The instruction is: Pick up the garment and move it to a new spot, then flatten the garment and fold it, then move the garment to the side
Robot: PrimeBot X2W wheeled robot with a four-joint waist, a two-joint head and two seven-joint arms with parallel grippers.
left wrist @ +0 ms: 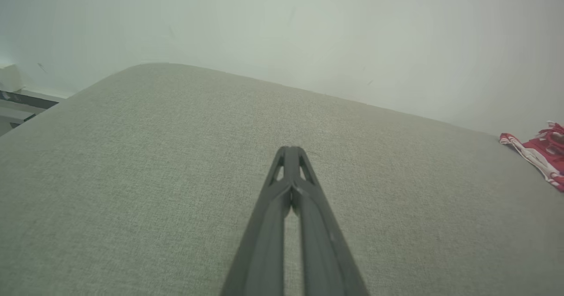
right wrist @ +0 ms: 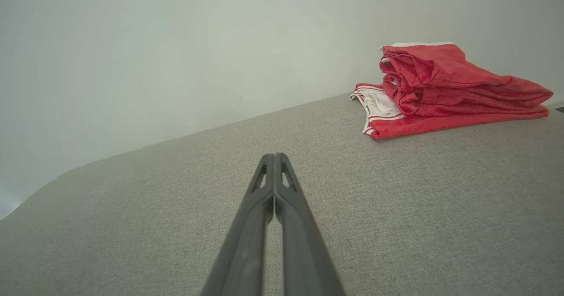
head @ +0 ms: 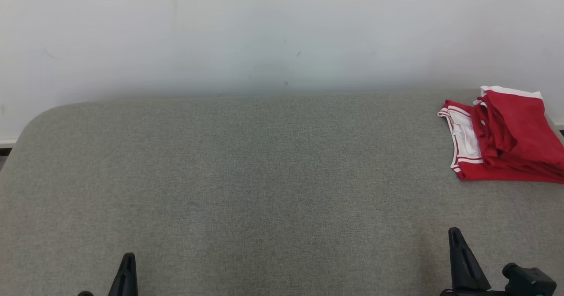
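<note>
- Two grippers sit low at the near edge of the grey fabric-covered table (head: 246, 164), and neither holds anything.
- At the left, the left gripper (left wrist: 290, 150) has its jaws together, tips touching. It hangs over bare cloth, well apart from the garment.
- The middle of the table is bare, with nothing spread out there for flattening or folding.
- Right of centre, the right gripper (right wrist: 274, 156) also has its jaws pressed together. It points toward the back edge but is well short of the garment.
- At the far right, near the back edge by the pale wall (head: 264, 31), lies the red garment with white trim (head: 506, 142). It is a compact layered bundle with one flat layer underneath and thicker folds stacked on top.
- My judgement is that the garment already looks folded and set aside, so the pick-up, flattening, folding and move to the side all seem done.
- The top folds are somewhat bunched rather than crisp. At most a tidying touch would remain, and otherwise nothing seems left.
</note>
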